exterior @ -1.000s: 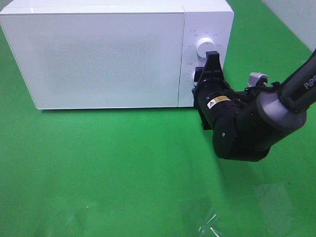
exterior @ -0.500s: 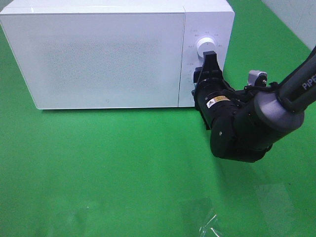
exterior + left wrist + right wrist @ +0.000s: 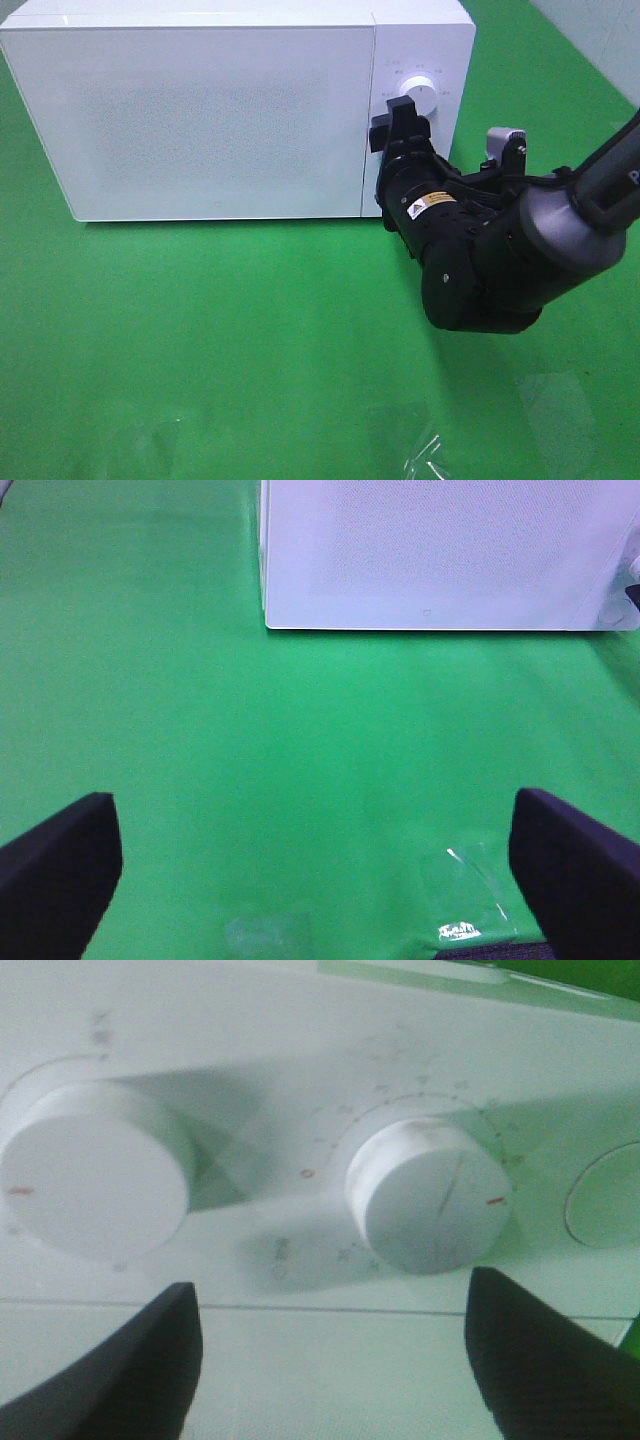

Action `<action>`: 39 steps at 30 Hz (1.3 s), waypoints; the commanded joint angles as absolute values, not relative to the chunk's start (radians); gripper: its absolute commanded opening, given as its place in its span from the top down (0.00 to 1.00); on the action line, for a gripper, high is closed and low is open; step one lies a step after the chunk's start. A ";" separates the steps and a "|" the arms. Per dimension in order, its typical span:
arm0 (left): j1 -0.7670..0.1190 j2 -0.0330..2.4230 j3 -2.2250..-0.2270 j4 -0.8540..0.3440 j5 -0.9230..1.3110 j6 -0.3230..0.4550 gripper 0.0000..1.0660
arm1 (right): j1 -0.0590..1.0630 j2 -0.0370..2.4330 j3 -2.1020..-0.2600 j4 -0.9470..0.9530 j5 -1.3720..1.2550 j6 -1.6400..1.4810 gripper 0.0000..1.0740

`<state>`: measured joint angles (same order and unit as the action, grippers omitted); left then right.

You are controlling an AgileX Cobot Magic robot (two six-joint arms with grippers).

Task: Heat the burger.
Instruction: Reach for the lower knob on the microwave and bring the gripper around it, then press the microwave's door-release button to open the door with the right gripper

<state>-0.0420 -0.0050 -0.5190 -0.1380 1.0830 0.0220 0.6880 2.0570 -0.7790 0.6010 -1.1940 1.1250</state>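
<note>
Green worktop holds a shut microwave, where the right fingers have just let go of the knob and opened, the left fingers hang open too, and the burger is out of sight, maybe warming inside.

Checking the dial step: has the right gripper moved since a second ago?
Yes. The right gripper shifted left: it was below-right of the upper knob, now below-left.

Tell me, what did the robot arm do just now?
The right gripper opened its jaws off the lower knob and swung a little left across the panel of the microwave, toward the door edge. The microwave stayed shut where it stood, and the left gripper stayed wide open, holding nothing.
</note>
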 commanded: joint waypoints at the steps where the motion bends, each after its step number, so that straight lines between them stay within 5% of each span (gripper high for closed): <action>1: -0.042 -0.022 -0.516 -0.142 1.068 0.023 0.08 | 0.699 2.021 -0.750 0.597 -1.216 1.059 0.33; 14: -0.042 -0.022 -0.516 -0.142 1.068 0.023 0.08 | 0.686 1.803 -0.641 0.510 -0.832 0.661 0.33; 28: -0.042 -0.022 -0.516 -0.142 1.068 0.023 0.08 | 0.488 1.533 -0.643 0.353 -0.306 0.094 0.26; 39: -0.042 -0.022 -0.516 -0.142 1.068 0.023 0.08 | 0.451 1.330 -0.643 0.263 0.043 -0.088 0.27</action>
